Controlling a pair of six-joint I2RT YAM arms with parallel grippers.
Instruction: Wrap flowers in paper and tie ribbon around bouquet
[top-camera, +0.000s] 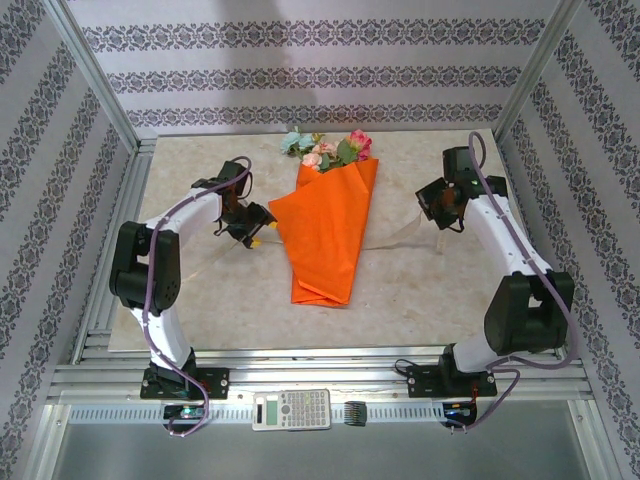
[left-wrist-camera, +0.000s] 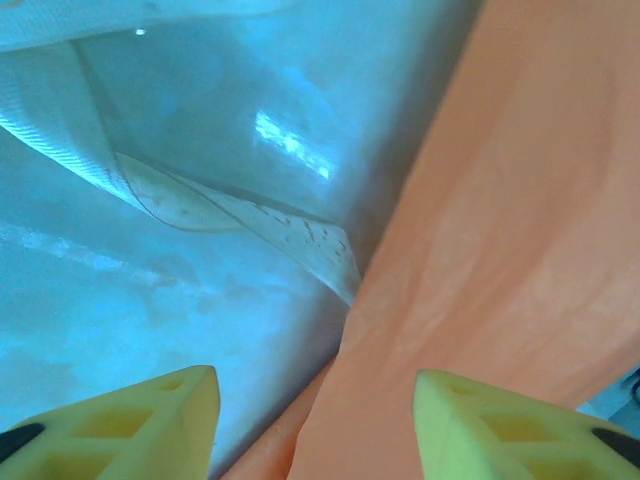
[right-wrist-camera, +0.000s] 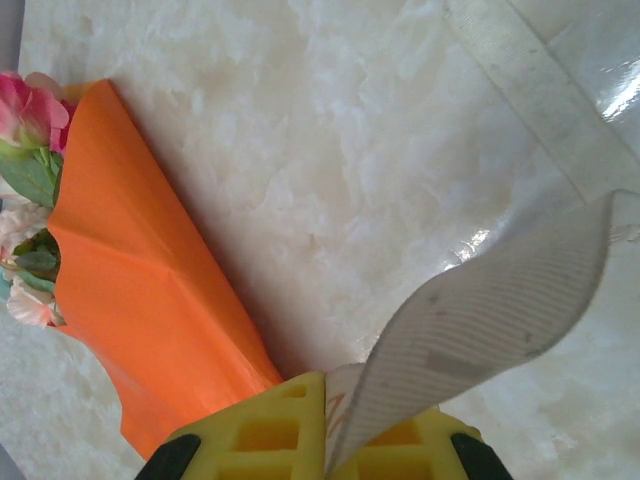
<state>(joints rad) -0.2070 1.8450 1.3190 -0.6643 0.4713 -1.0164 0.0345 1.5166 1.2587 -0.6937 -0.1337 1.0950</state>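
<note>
The bouquet lies in the middle of the table: an orange paper (top-camera: 325, 235) cone with the pink, red and pale flowers (top-camera: 325, 150) sticking out of its far, wide end. My left gripper (top-camera: 255, 232) sits at the cone's left edge. In the left wrist view it (left-wrist-camera: 315, 420) is open, with the paper (left-wrist-camera: 500, 250) edge lying under the gap and nothing pinched. A stretch of ribbon (left-wrist-camera: 200, 200) runs under that edge. My right gripper (top-camera: 440, 210) is to the right of the cone, apart from it. It (right-wrist-camera: 335, 420) is shut on the ribbon (right-wrist-camera: 490, 310), which curls up from the jaws.
The marble-patterned table top (top-camera: 200, 320) has bare room in front of the cone and on both sides. A calculator (top-camera: 291, 408) and a small black object (top-camera: 357, 413) rest on the front rail. Aluminium posts and patterned walls close in the left, right and back.
</note>
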